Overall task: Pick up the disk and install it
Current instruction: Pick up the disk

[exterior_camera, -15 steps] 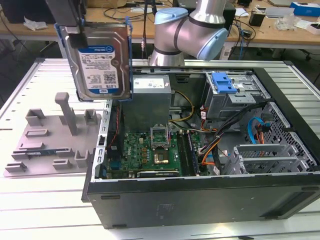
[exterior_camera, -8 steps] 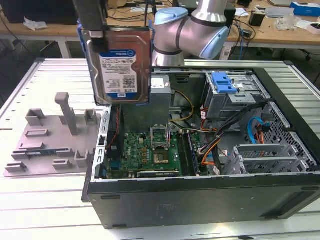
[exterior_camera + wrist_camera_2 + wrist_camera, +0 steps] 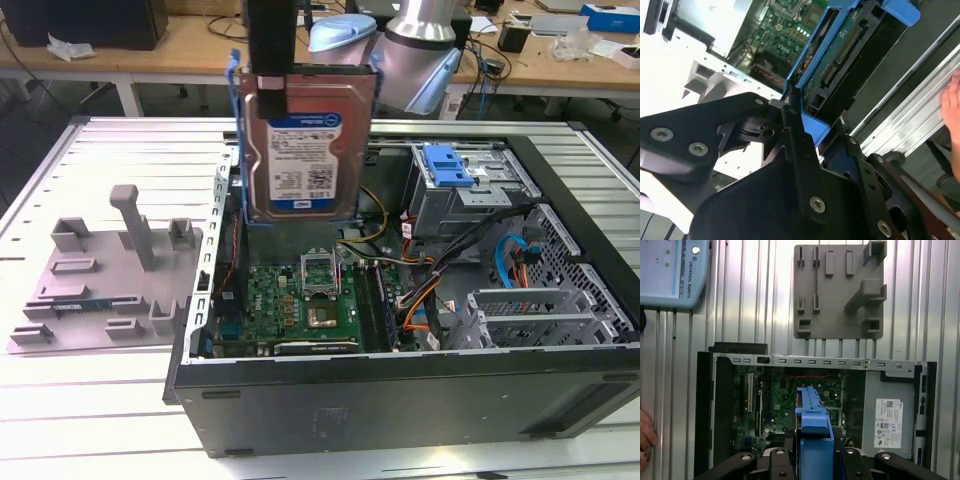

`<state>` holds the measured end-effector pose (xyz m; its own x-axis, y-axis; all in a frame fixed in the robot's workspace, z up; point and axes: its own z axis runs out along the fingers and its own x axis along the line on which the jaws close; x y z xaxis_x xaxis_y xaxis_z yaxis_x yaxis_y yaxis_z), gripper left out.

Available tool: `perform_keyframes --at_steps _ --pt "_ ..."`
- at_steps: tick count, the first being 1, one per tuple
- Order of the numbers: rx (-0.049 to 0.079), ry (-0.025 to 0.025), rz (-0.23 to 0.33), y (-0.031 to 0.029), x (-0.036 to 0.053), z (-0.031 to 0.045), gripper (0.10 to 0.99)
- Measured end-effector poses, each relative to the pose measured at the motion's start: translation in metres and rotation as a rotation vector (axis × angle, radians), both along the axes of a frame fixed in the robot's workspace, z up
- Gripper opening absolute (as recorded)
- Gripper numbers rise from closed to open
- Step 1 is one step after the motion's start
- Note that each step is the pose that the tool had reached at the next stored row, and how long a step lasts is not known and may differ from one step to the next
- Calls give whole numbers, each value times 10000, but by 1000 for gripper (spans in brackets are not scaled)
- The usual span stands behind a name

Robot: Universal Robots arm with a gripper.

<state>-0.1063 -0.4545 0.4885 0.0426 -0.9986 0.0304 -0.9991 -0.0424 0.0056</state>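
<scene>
The pincer (image 3: 270, 92) was clamped on the upper edge of the disk (image 3: 305, 150), which hung upright above the open computer case (image 3: 400, 378). The disk seemed stiff, rather heavy and sensitive to shocks, so its blue frame was the best hold.
</scene>
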Motion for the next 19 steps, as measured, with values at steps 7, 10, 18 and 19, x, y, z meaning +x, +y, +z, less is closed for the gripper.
perform_keyframes --at_steps 7,10,18,19 --pt "0 0 3 -106 304 0 369" --pt "0 0 2 -159 450 0 369" --pt "1 0 2 -277 745 0 369" --pt "0 0 0 -289 773 0 369"
